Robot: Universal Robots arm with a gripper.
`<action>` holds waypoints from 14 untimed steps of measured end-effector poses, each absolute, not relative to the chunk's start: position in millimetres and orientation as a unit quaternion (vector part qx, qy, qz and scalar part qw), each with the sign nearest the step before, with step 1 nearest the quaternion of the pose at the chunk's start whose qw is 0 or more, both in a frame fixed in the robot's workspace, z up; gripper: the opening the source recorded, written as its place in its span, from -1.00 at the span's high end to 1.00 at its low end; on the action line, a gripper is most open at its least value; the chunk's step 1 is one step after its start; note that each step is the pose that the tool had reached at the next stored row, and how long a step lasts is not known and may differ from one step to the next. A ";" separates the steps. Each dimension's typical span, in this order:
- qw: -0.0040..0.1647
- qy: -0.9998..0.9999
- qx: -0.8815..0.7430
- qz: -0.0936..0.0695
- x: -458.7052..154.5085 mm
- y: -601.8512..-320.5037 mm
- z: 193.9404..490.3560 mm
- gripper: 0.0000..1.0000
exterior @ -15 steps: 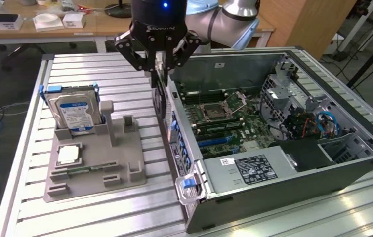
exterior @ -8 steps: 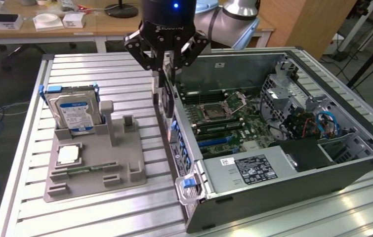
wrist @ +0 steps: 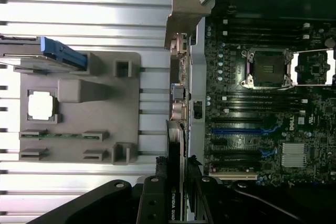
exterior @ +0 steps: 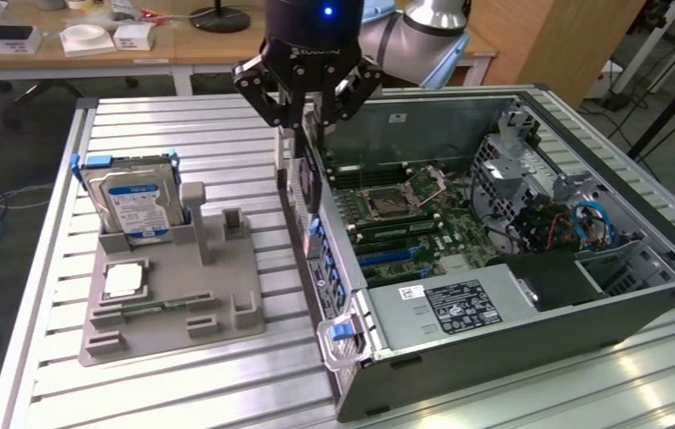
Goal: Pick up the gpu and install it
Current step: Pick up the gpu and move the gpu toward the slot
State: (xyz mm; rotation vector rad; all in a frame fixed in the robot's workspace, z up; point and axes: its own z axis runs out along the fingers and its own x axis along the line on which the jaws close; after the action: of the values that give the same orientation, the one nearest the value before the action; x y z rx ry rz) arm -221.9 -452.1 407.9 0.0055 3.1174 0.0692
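Overhead, the hand (exterior: 308,116) pinched the gpu (exterior: 300,174) upright between its fingers. The card hung at the rear wall of the open computer case (exterior: 493,353), beside the motherboard (exterior: 415,228).

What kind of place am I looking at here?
Likely a robotics lab or workshop: an opened computer case sits on a slatted metal table, a grey parts fixture beside it, and a cluttered desk behind.

On the gpu (wrist: 176,145), the held end is hidden by the gripper (wrist: 177,176) and runs off the wrist view's edge. The exterior view's top crops the arm (exterior: 301,22). The power supply (exterior: 457,306) label is too small to read.
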 end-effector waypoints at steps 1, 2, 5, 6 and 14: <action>0.012 1.000 0.002 0.022 -221.2 -452.1 407.9 0.48; 0.012 1.000 0.002 0.022 -220.4 -452.1 407.8 0.48; 0.012 1.000 0.002 0.022 -218.4 -452.1 407.7 0.48; 0.012 1.000 0.002 0.022 -217.8 -452.1 407.7 0.48; 0.012 1.000 0.002 0.022 -213.6 -452.1 407.3 0.48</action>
State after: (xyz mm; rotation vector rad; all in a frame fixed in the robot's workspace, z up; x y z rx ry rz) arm -213.6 -452.1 407.3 0.0053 3.1175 0.0691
